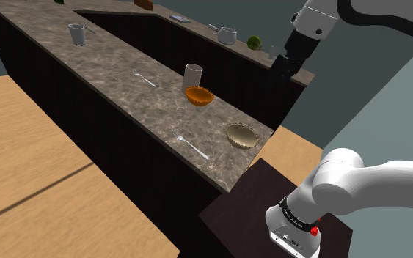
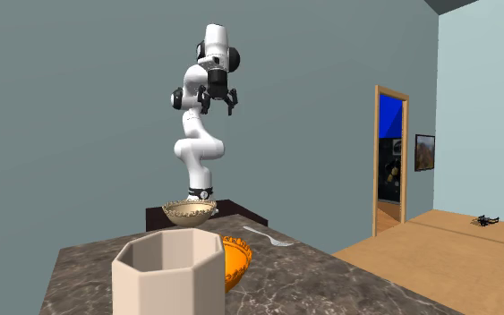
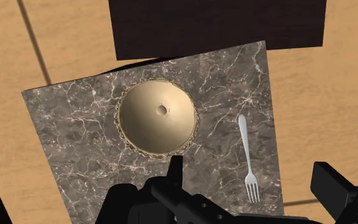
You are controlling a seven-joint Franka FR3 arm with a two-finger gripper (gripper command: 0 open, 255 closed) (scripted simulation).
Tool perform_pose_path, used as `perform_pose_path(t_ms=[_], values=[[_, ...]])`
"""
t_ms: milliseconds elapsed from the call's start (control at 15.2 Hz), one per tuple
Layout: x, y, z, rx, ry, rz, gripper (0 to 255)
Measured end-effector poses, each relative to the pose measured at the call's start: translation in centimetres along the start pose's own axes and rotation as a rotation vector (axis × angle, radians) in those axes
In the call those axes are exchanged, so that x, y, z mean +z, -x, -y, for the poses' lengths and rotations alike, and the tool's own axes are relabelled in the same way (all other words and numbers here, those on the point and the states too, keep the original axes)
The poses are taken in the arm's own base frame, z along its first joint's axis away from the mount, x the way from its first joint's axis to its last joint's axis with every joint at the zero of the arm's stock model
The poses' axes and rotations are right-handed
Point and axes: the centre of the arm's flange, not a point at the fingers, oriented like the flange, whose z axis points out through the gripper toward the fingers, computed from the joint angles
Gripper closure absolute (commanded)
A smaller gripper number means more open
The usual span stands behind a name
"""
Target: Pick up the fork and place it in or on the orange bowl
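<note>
Tan bowl (image 1: pixel 241 135), pale cup (image 1: pixel 191 74), marble counter (image 1: pixel 113 69)

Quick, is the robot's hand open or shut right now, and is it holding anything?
The hand: open, holding nothing.

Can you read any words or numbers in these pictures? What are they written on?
"FR": dark letters on the arm, cut off by the shoulder view's edge.
Tiny print on the black ring at the arm's base: too small to read.
The fork, orange bowl, tan bowl and beige cup: no writing.
</note>
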Motion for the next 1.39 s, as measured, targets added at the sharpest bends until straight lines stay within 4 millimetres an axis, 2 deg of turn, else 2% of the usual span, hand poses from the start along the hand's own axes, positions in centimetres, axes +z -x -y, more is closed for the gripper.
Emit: perform_pose_path(t_ms=[66, 198, 990, 1056, 1122, 1386], values=[[0.0, 0.0, 0.0, 0.0, 0.0, 0.0, 0], [1.4, -0.8, 0.3, 0.0, 0.0, 0.001, 0], [14.3, -8.0, 4.0, 0.003, -0.002, -0.004, 0], [15.2, -9.2, 4.1, 0.003, -0.002, -0.006, 0], [16.4, -9.3, 4.2, 0.004, -0.003, -0.007, 0], [21.1, -12.0, 6.2, 0.004, -0.004, -0.008, 0]])
